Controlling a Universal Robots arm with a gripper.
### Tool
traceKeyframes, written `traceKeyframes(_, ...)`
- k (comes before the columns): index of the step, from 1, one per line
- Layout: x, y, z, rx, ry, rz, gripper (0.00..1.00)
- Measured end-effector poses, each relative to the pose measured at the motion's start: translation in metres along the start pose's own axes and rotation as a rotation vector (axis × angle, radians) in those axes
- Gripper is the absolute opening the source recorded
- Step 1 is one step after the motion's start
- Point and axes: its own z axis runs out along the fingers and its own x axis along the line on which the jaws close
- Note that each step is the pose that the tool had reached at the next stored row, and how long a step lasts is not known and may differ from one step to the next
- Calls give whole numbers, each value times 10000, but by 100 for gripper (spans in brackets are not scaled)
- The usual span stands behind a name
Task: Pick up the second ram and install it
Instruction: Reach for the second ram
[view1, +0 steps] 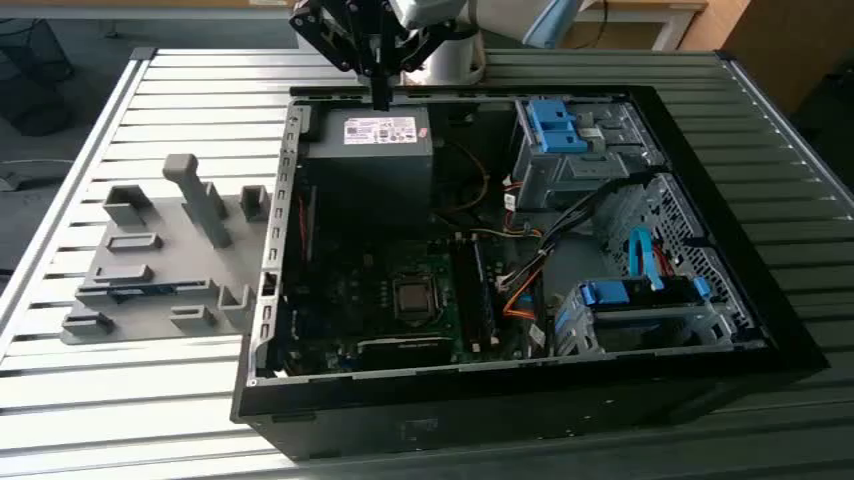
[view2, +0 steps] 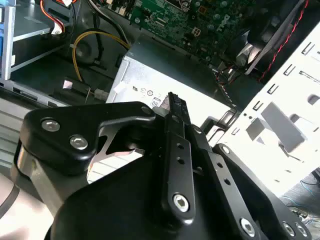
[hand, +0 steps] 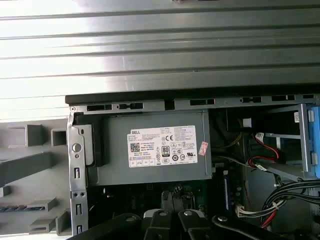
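With fingers (view2: 178, 150) clenched empty over the power supply (view1: 368, 150), the gripper (view1: 380, 100) must, I judge, open and square to the ram (view1: 140, 291) standing in the fixture (view1: 160, 250).

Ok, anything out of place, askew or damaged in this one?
Nothing stands out. The end effector hangs over the power supply inside the open computer case. What looks like the second ram stands on edge in the grey fixture beside the case. No damage is visible.
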Motion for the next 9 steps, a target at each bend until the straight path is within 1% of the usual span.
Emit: traceKeyframes(9,0,0,0,0,0,0,11)
